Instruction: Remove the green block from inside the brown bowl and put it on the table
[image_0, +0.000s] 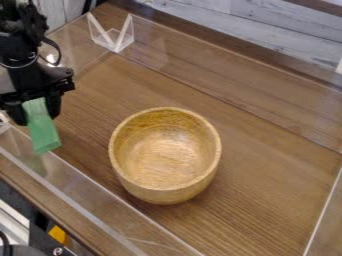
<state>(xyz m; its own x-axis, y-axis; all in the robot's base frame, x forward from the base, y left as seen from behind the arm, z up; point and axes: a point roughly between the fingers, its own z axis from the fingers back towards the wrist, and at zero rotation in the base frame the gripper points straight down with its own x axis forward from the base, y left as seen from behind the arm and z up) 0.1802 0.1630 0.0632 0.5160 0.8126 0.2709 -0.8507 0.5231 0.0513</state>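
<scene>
Lowering, by my guess, to set down near the tabletop's (261, 85) left edge | bowl (166, 158): upright toward the near edge, nothing inside, its task likely done | pincer (36, 98): closed on the green block (42, 130), which hung tilted, probably gripped at one end to leave the other free for landing | writing: none readable

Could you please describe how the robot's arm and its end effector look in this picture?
The arm enters at the left edge and is black, with dark cables looping around its upper part. The end effector is black too, with a bulky, jagged outline. I cannot read any markings on it.
</scene>
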